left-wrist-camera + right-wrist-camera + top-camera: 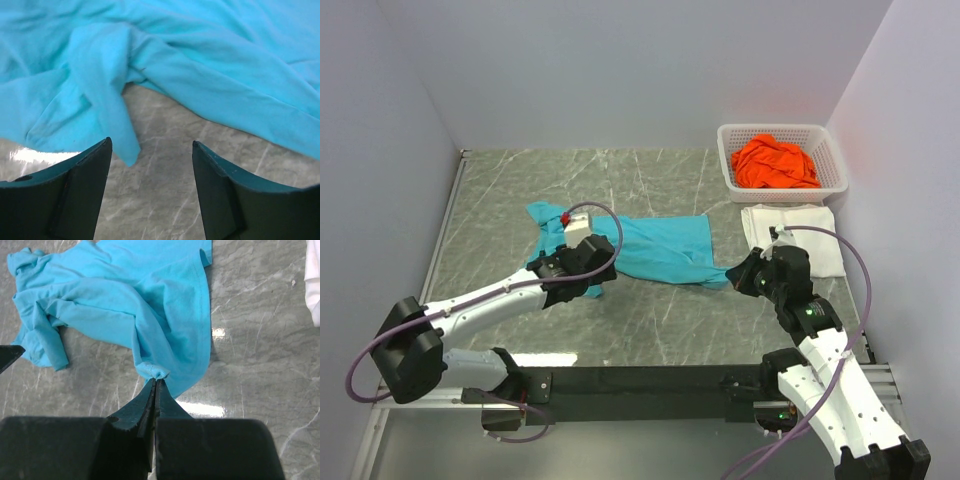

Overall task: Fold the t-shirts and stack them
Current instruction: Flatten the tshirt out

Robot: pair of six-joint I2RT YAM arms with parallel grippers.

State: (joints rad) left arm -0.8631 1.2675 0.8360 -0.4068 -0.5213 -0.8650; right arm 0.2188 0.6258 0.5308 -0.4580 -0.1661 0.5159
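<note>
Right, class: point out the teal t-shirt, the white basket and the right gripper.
teal t-shirt (pixel 665 245), top external view, flat middle of the cloth.
white basket (pixel 770 128), top external view, far rim.
right gripper (pixel 154 384), right wrist view, closed fingertips pinching the cloth.

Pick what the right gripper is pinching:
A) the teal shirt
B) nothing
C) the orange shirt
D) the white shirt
A: in the right wrist view, the right gripper is shut on a bunched edge of the teal shirt.
</note>
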